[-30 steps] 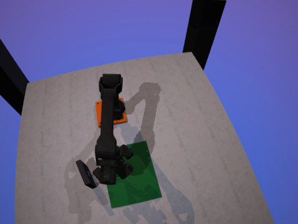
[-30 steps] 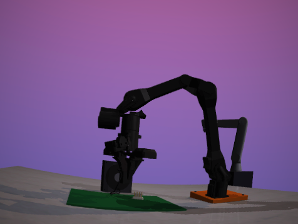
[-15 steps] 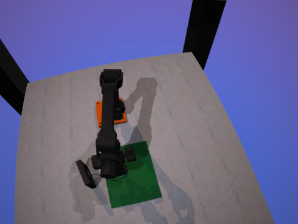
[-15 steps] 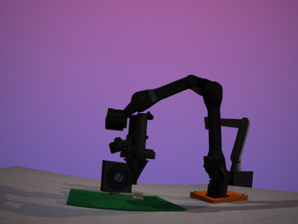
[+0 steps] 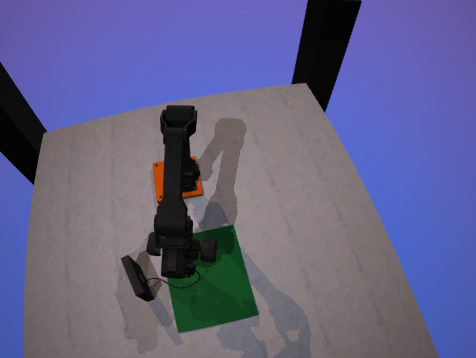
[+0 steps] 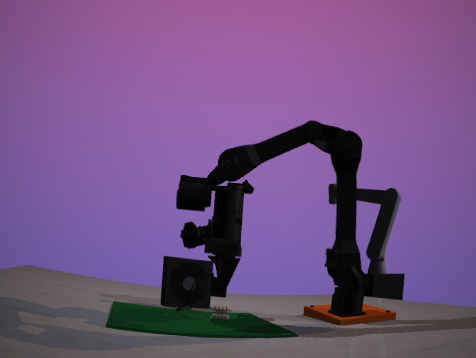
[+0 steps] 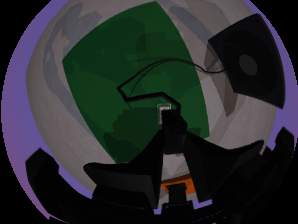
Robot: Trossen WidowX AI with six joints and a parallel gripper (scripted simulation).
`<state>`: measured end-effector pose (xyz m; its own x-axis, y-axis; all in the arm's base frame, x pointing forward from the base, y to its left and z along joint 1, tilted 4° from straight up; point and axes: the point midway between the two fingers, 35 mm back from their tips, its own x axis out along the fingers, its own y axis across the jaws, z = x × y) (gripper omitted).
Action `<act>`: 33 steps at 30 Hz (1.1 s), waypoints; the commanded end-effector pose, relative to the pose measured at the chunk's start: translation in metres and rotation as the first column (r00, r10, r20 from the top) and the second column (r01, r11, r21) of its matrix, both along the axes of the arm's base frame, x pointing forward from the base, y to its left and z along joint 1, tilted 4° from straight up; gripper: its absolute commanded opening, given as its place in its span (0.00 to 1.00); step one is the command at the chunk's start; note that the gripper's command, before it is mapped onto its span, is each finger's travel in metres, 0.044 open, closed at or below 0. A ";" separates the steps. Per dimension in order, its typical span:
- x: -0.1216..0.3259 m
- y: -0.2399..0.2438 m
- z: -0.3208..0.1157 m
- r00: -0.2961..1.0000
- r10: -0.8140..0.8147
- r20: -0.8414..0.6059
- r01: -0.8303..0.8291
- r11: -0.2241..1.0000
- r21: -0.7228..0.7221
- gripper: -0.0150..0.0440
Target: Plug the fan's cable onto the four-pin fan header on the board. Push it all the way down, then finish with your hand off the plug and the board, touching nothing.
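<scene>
Exterior view, header pins (image 6: 220, 311) visible beside jaws (image 6: 220, 291), top view hides them.

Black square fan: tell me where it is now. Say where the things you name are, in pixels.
In the exterior view, the black square fan (image 5: 137, 278) (image 6: 187, 281) (image 7: 250, 62) stands upright behind the green flat board (image 5: 220, 300) (image 6: 165, 322) (image 7: 130, 45), left of the fingers.

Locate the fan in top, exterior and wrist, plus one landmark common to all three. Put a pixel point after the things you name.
Top: fan (image 5: 137, 278) (image 6: 175, 281) (image 7: 267, 60) lower left, just left of the green board (image 5: 220, 295) (image 6: 150, 320) (image 7: 100, 65).
Exterior: lower left of centre, upright behind the board.
Wrist: upper right, right of the board.
Shared landmark: the green board.
</scene>
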<state>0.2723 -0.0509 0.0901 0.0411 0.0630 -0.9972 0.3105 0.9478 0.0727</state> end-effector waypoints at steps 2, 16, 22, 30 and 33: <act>-0.001 0.001 0.002 1.000 -0.021 0.010 0.021 1.000 0.004 0.25; -0.007 0.004 0.004 1.000 -0.026 0.009 0.026 1.000 0.004 0.25; -0.007 0.004 0.004 1.000 -0.026 0.009 0.026 1.000 0.004 0.25; -0.006 0.006 -0.018 1.000 -0.024 0.009 0.024 1.000 0.004 0.25; -0.006 0.006 -0.018 1.000 -0.024 0.009 0.024 1.000 0.004 0.25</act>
